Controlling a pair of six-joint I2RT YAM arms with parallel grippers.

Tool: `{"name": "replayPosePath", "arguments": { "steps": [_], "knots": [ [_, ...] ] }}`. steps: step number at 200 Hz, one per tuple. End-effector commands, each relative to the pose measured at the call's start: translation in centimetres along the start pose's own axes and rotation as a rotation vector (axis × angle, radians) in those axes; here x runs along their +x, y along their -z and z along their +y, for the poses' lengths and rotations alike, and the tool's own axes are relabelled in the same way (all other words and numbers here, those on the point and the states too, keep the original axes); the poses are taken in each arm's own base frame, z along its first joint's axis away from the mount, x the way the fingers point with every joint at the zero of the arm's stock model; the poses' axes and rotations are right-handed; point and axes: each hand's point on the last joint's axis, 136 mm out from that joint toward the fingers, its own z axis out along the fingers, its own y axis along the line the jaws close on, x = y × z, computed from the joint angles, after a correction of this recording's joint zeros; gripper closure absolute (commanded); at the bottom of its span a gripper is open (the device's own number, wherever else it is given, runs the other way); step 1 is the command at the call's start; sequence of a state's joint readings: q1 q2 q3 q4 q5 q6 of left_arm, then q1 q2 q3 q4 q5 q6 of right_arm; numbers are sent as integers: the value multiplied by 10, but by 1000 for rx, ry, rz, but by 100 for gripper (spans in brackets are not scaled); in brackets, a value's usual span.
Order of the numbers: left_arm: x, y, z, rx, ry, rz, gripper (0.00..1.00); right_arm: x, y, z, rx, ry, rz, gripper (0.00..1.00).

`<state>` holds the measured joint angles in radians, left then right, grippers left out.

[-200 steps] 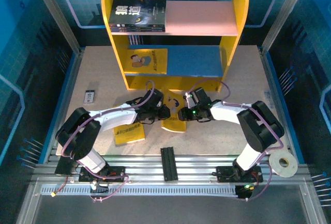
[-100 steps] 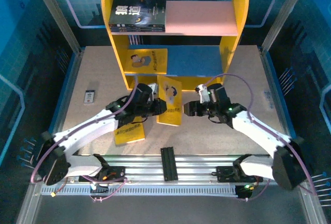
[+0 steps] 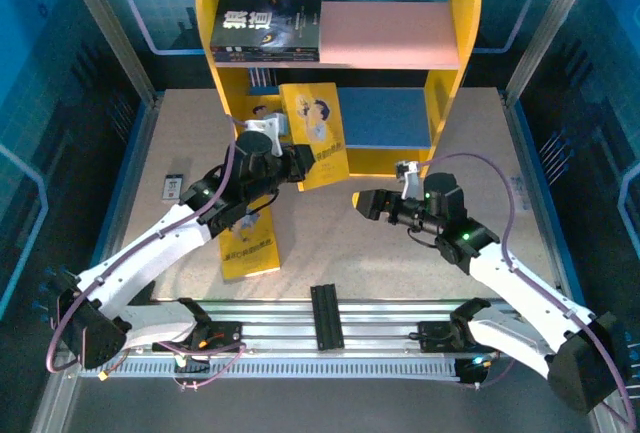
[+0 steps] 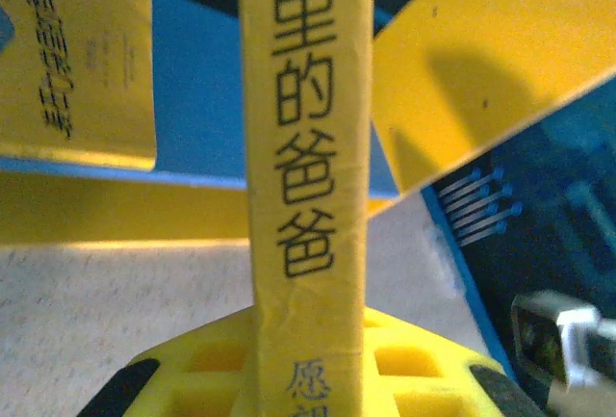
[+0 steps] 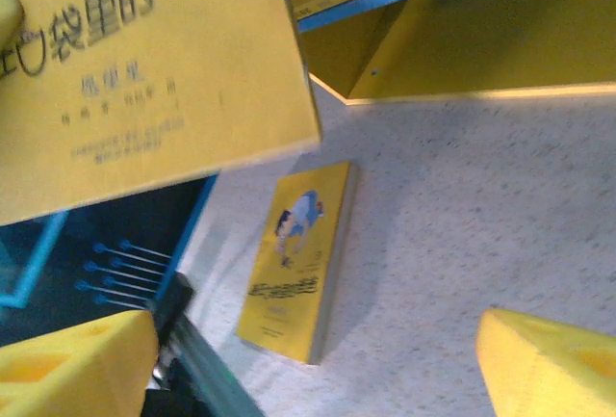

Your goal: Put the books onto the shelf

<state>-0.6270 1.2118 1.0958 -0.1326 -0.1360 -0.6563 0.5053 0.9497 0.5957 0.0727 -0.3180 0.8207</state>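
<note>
My left pincer (image 3: 298, 166) is clenched on a yellow book (image 3: 316, 131), gripping it near its lower edge. The book stands on edge, tilted, just in front of the left half of the shelf (image 3: 462, 23) at the level of the blue lower board. In the left wrist view its spine runs straight up between the yellow pads (image 4: 414, 364), with the blue board and a yellow side panel behind it. I cannot tell whether the book touches the board yet.

My right pincer (image 3: 363, 203) is released. Its fingers (image 5: 549, 359) stand wide apart with nothing between them, and it hangs over the tabletop (image 3: 420, 123) to the right of the held book, clear of it.

A second yellow book (image 3: 258, 113) lies on the blue lower board at the left end, partly hidden behind the held one. A dark book (image 3: 265, 25) lies flat on the left side of the pink upper board. A third yellow book (image 3: 250, 250) lies flat on the tabletop under my left arm, well short of the shelf. A small card (image 3: 174, 187) sits near the left edge of the tabletop.
</note>
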Motion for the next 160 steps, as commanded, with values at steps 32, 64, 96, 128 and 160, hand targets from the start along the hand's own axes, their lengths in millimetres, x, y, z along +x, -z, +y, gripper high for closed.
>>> {"name": "replayPosePath", "arguments": {
  "steps": [32, 64, 96, 128, 160],
  "knots": [
    [-52, -13, -7, 152, 160, -260, 100, -18, -12, 34, -143, -80, -127, 0],
    [-60, -18, -3, 198, 200, -299, 100, -34, -28, 42, -178, -93, -166, 0],
    [-67, -19, 1, 238, 230, -329, 100, -52, -46, 49, -202, -100, -202, 0],
    [-68, -20, -1, 251, 223, -331, 100, -69, -62, 59, -209, -67, -221, 0],
    [-65, -24, 2, 254, 223, -330, 100, -82, -78, 66, -243, -76, -234, 0]
  ]
}}
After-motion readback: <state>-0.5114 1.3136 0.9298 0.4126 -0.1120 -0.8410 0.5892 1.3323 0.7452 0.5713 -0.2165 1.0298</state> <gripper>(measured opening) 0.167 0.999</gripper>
